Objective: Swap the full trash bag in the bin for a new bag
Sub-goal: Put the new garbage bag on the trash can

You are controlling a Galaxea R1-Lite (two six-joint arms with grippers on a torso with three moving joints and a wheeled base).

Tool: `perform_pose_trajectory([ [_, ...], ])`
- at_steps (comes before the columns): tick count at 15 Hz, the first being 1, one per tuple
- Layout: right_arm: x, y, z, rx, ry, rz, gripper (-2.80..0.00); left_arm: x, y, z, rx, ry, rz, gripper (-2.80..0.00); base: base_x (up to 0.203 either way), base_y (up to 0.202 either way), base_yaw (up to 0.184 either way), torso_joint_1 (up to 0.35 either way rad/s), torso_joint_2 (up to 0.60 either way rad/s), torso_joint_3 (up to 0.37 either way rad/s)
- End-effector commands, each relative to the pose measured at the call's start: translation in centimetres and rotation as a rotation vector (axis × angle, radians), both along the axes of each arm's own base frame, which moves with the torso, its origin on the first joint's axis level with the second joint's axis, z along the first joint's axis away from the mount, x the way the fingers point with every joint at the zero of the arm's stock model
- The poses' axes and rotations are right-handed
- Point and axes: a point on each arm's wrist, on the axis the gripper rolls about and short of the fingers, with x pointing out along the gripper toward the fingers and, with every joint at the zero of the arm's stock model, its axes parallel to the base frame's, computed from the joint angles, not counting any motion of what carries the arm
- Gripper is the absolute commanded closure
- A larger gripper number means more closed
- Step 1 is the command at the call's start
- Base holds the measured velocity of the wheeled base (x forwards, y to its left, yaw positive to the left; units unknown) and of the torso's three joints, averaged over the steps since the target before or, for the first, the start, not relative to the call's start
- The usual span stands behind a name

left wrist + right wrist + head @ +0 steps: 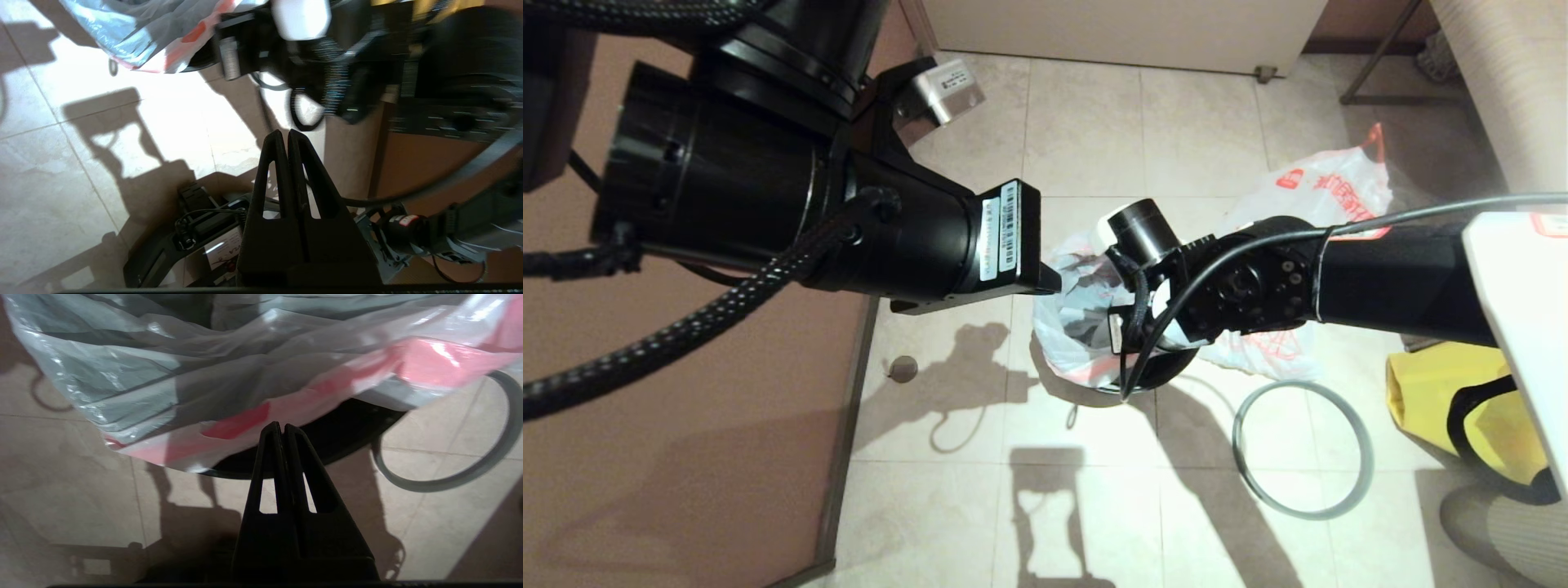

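Tiled floor, beige, shadowed. Old bag (1078, 327) draped over the bin (327, 445), its printed skirt hanging outside; grey ring (1303, 449) lies just beside it on the floor. Right claw (282, 428) pinched shut, empty, at the bag's edge; left claw (288, 136) likewise shut (holding nothing). Judgement: grip the old bag's edge and lift it out first.

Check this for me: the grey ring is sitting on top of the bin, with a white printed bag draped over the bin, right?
Not quite. The grey ring lies on the floor beside the bin, not on it; the head view shows this. The white printed bag does drape over the bin.
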Motion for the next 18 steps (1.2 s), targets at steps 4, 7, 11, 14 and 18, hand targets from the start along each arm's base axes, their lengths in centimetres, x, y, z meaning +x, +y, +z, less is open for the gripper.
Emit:
perform_pose_trajectory([
  [4,0.7,1.5,-2.6,0.035,0.027,-0.025,0.0,-0.9,0.6,0.7,-0.023,-0.016,-0.008,0.0,0.0,0.0,0.0,0.0,0.0,0.0],
  [7,0.5,1.5,-2.3,0.071,0.027,-0.047,-2.8,-0.7,0.4,0.7,-0.026,-0.019,-0.012,0.0,0.0,0.0,0.0,0.0,0.0,0.0],
  [11,0.8,1.4,-2.9,0.076,0.036,-0.076,-2.8,-0.4,-0.2,0.6,-0.033,-0.026,-0.015,0.0,0.0,0.0,0.0,0.0,0.0,0.0],
  [14,1.5,1.4,-4.1,0.06,0.054,-0.088,-2.8,-0.3,-0.3,0.5,-0.033,-0.027,-0.012,0.0,0.0,0.0,0.0,0.0,0.0,0.0],
  [18,1.8,1.0,-4.3,0.055,0.059,-0.099,-2.8,-0.2,-0.3,0.5,-0.033,-0.027,-0.012,0.0,0.0,0.0,0.0,0.0,0.0,0.0],
])
